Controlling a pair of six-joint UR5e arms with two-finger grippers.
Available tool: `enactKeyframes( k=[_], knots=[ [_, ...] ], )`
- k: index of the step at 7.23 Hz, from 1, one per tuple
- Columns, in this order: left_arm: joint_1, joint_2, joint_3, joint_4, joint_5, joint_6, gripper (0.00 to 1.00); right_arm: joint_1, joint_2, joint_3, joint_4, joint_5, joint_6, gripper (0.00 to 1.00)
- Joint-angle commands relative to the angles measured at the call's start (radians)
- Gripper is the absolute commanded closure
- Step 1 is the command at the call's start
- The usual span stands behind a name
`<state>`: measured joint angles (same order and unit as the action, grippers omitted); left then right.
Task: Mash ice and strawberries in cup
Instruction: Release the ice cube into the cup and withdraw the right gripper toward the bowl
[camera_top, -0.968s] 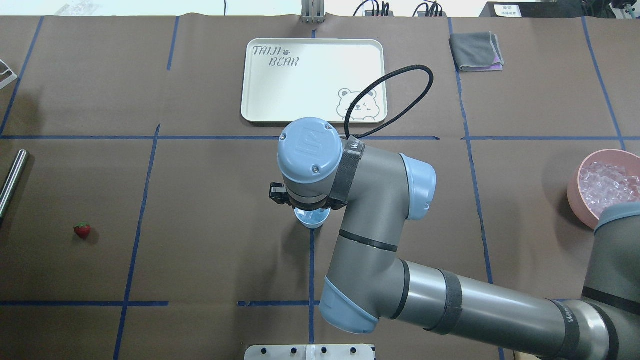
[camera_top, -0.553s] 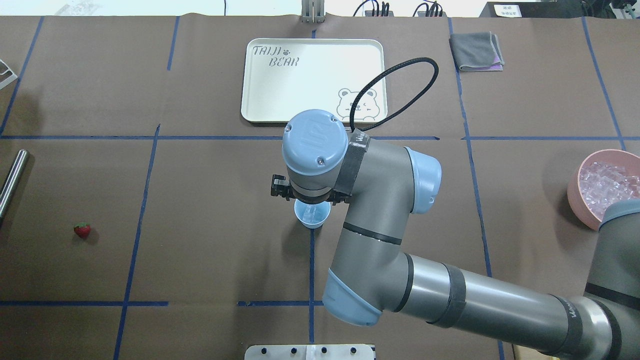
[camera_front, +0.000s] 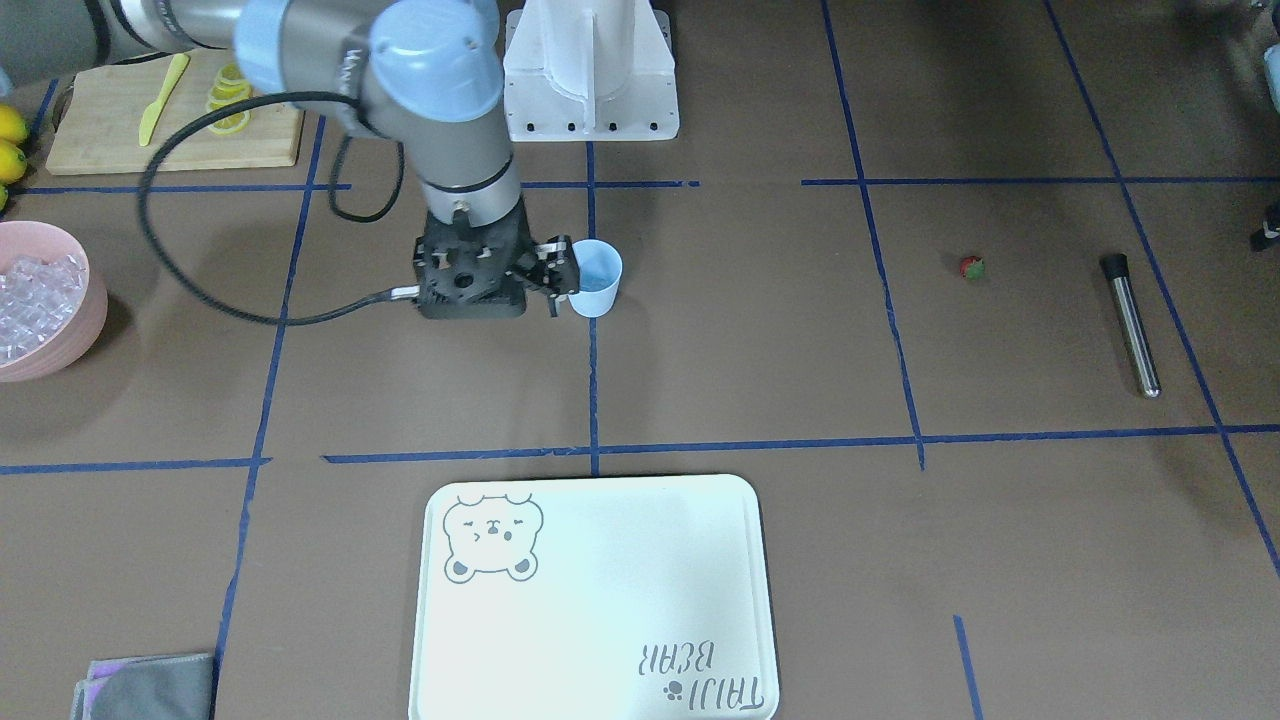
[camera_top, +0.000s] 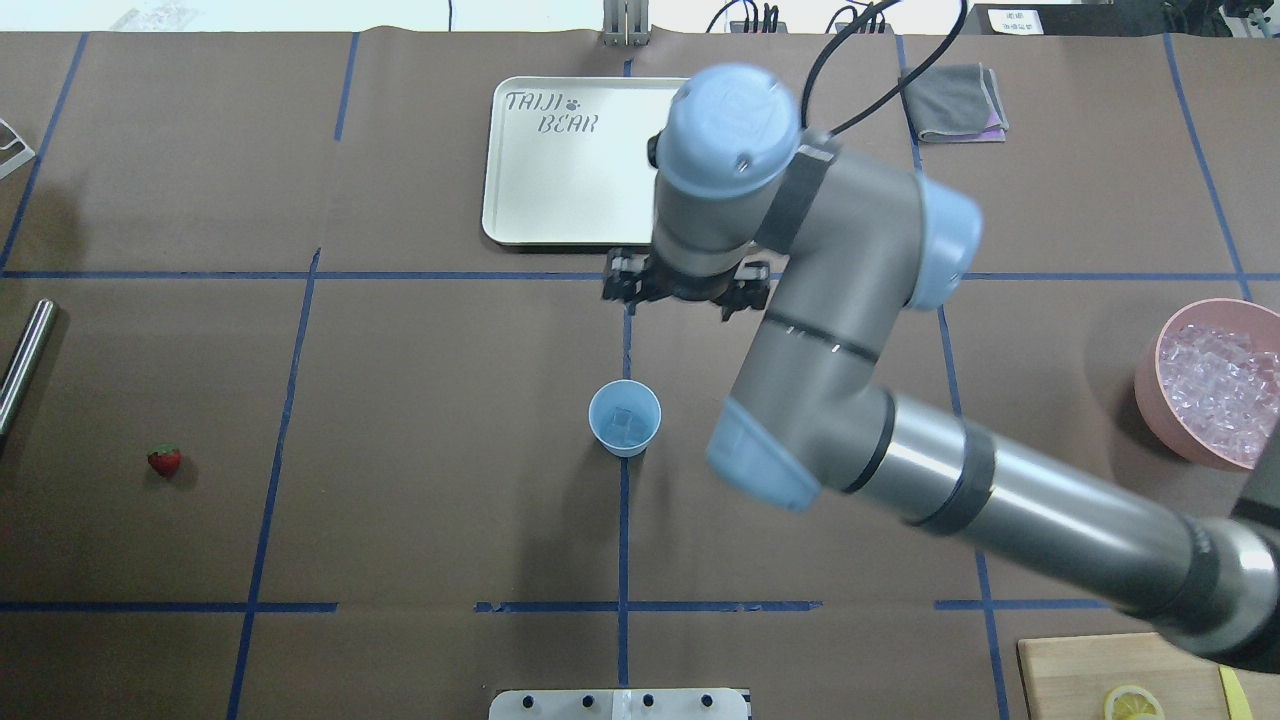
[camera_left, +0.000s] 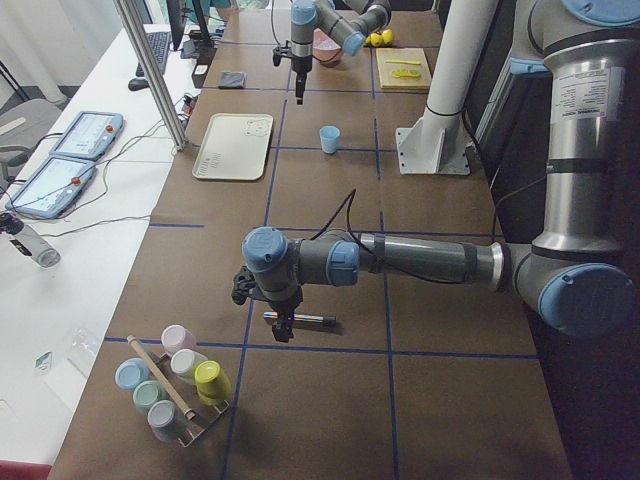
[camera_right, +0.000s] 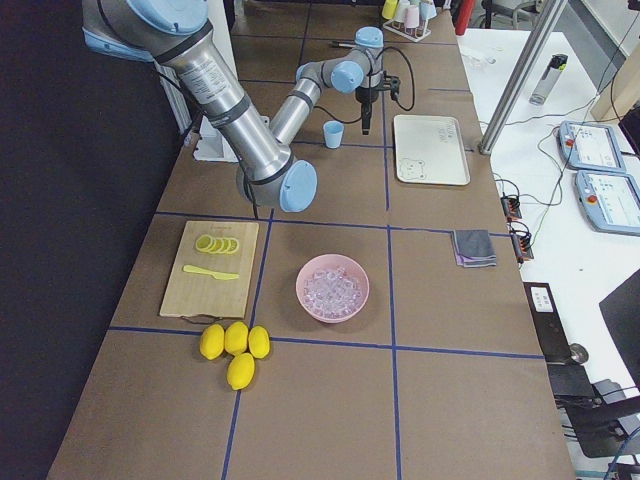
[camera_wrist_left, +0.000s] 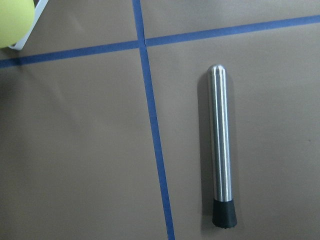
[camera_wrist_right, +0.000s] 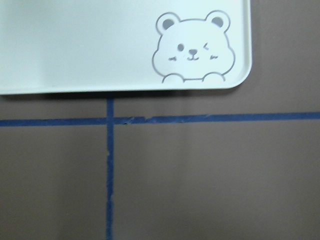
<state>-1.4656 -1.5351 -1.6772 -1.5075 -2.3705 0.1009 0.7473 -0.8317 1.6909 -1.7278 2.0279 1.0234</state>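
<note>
Of the left fingers (camera_left: 284, 326), cannot tell whether parted or closed; shown only in a side view, hanging just above a steel rod (camera_top: 25, 350) at the left edge of the table (camera_top: 430, 400). Brown paper all over that table, ruled into squares with blue tape (camera_top: 150, 274). Right of the rod, well apart from it, the strawberry (camera_top: 165, 460), lying alone. At the middle, the cup (camera_top: 604, 408), upright on a tape line, with a glassy cube (camera_top: 625, 426) in its bottom. Beyond the cup, a pale tray (camera_top: 560, 170) printed with a bear. Between cup and tray, up above the table, the right fingers (camera_front: 548, 270), parted and holding nothing. Further right, a folded grey cloth (camera_top: 955, 100) at the far side, then a pink bowl (camera_top: 1150, 390) heaped with ice (camera_top: 1215, 370). At the near right corner, a wooden board (camera_top: 1060, 680) with a lemon slice (camera_top: 1133, 703). Off the table's far side, a white bench (camera_left: 90, 250) with two tablets (camera_left: 85, 135).
</note>
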Motion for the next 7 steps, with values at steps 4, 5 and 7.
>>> enactKeyframes(
  k=[4, 5, 7],
  knots=[
    [0.001, -0.069, 0.010, -0.188, 0.129, -0.009, 0.00, 0.470, -0.405, 0.004, 0.007, 0.236, -0.877, 0.01],
    [0.011, -0.088, 0.013, -0.204, 0.123, -0.009, 0.00, 0.572, -0.491, -0.025, 0.007, 0.267, -1.081, 0.01],
    [0.022, -0.108, 0.010, -0.209, 0.117, -0.094, 0.00, 0.754, -0.631, -0.094, 0.010, 0.285, -1.292, 0.01]
  ],
)
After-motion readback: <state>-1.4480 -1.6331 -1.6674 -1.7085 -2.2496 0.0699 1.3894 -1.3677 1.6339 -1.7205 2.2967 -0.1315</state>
